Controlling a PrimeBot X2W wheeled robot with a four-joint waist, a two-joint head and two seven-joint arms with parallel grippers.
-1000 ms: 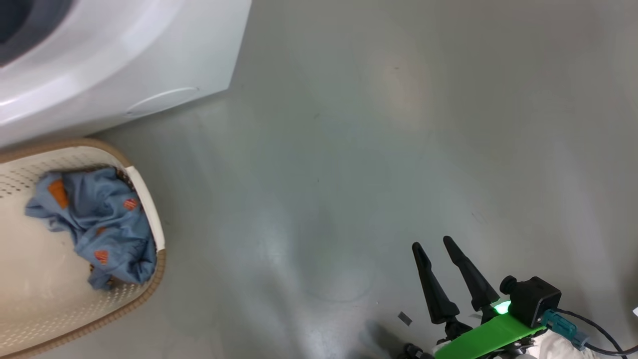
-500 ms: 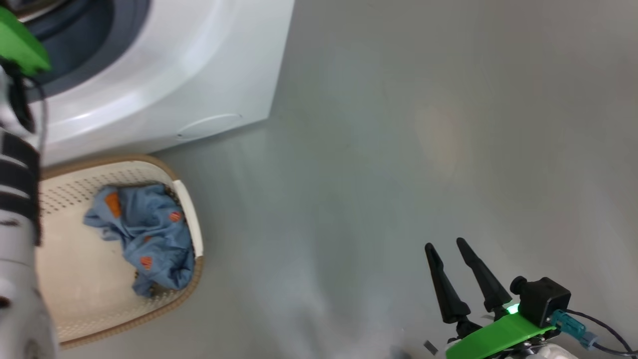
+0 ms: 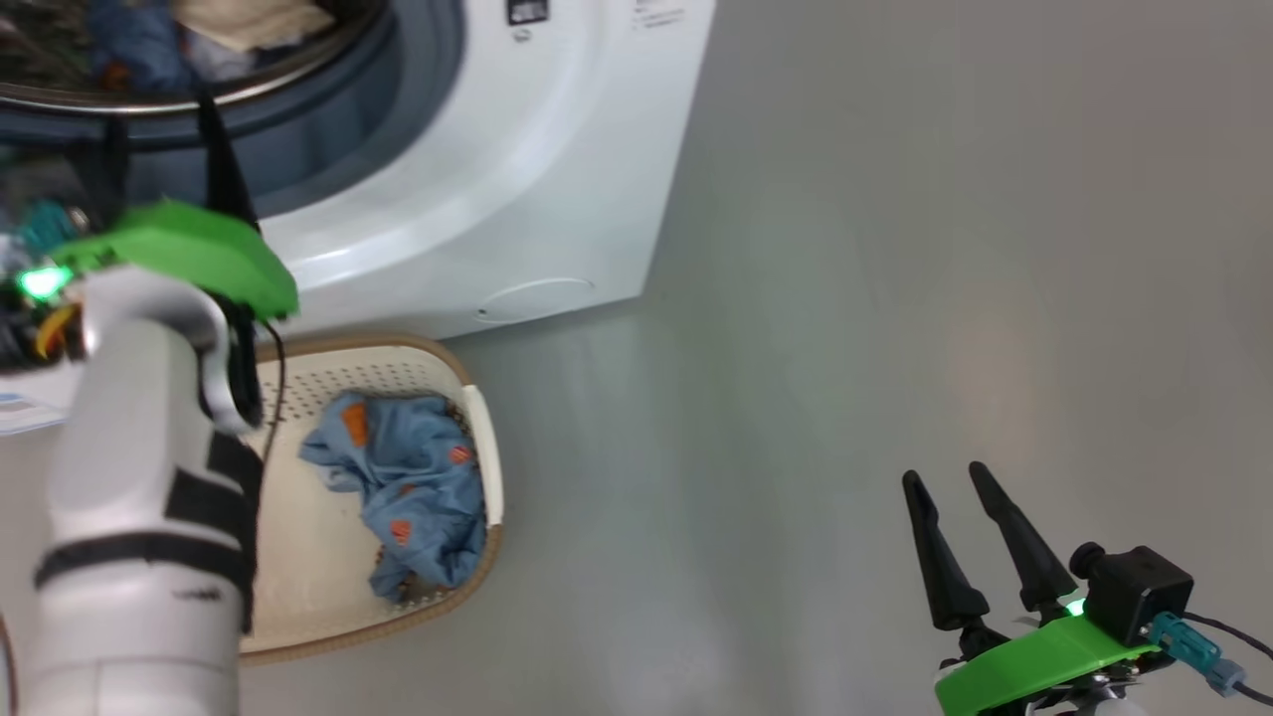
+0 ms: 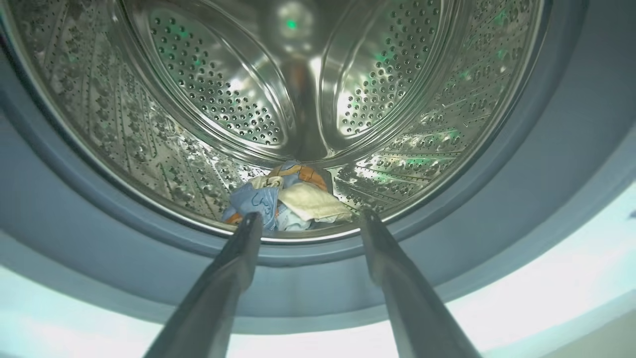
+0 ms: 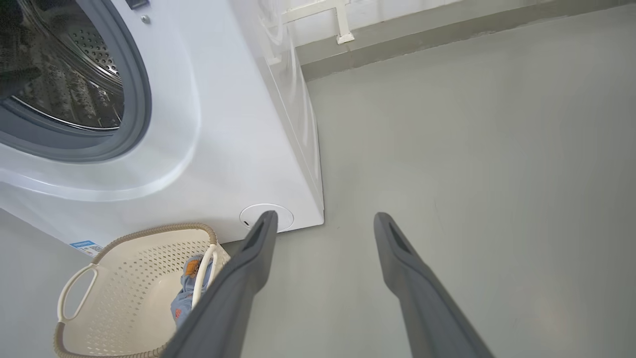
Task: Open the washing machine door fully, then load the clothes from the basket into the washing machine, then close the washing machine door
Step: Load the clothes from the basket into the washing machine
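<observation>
Facing the washing machine (image 3: 557, 149) at eleven o'clock of the head view, we hold our left gripper (image 4: 310, 215) open and empty at the steel drum's (image 4: 208, 89) mouth, where clothes (image 4: 293, 196) lie heaped at six o'clock. A blue printed garment (image 3: 418, 487) lies in the basket (image 3: 318, 557) at seven o'clock; our right gripper (image 3: 945, 475), open, hovers at five o'clock.

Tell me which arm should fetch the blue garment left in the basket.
Left, probably: the left tool, open and empty, is at the drum mouth near the basket; the right tool hangs farther off over the floor.
</observation>
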